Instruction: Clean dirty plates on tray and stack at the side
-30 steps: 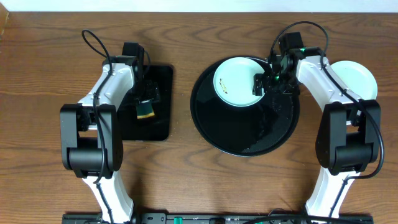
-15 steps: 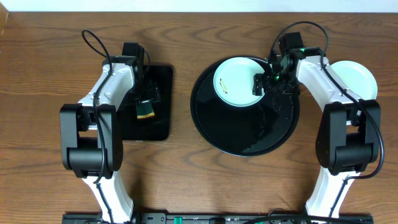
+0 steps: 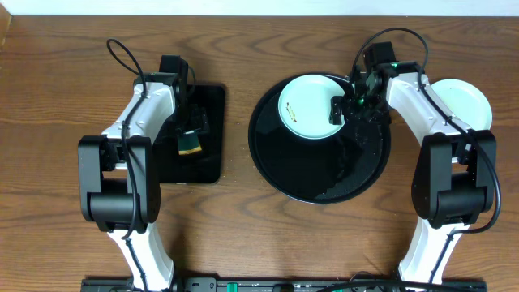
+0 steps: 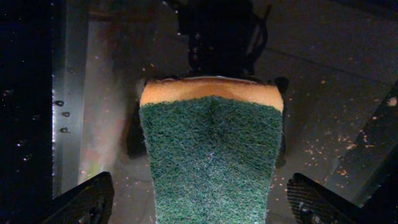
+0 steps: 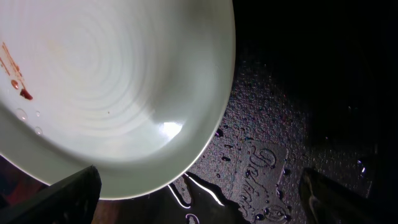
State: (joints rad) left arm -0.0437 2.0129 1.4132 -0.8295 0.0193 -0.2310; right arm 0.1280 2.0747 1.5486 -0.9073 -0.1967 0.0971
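Wooden table [image 3: 243,227]: arms, plate [image 3: 308,105] unmoved since.

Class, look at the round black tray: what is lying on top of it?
One pale mint plate lies on the tray, a reddish-brown smudge inside it. Water droplets dot the bare tray. What lies beneath the plate is covered.

A brown wooden table [image 3: 243,235] with visible grain is being used as the carrying surface. A large round glossy black tray [image 3: 316,174] is being supported directly on it, right of centre. A smaller rectangular black tray [image 3: 212,166] is being carried on it to the left, apart from the round one. A pale plate [image 3: 474,97] is being rested directly on the wood near the right edge, partly hidden by an arm.
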